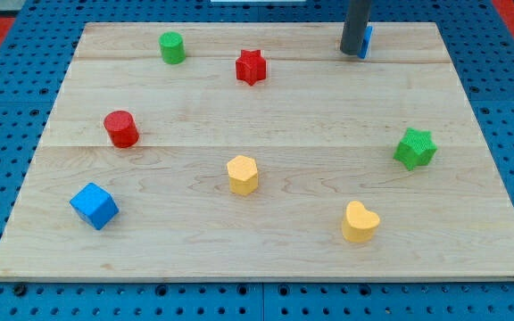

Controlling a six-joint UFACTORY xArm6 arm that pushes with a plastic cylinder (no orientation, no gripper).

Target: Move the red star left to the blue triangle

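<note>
Tabletop: pale wooden tabletop point(266, 125) of joined planks, lying on a blue pegboard point(7, 178).
Pincer: the arm carries none, so no released or clenched state can be told; it ends in a dark rod.
My tip: my tip point(352, 52) sits at about 1 o'clock near the tabletop's top edge, touching or just beside the blue triangle block.
Task blocks: one red star block point(251, 66) at about 12 o'clock, well apart from my tip, at my tip's 9 o'clock; one blue triangle block point(366, 41), mostly hidden behind the rod, shape hard to make out.
Red count: two, the star and one red cylinder block point(121, 128) at 9 o'clock.
Blue count: two, the triangle and one blue cube block point(94, 206) at 8 o'clock.
Green count: two, one green cylinder block point(172, 47) at 11 o'clock, one green star block point(415, 148) at 3 o'clock.
Yellow count: two, one yellow hexagon block point(242, 174) near the centre, one yellow heart block point(360, 221) at 5 o'clock.
Total: eight blocks.
</note>
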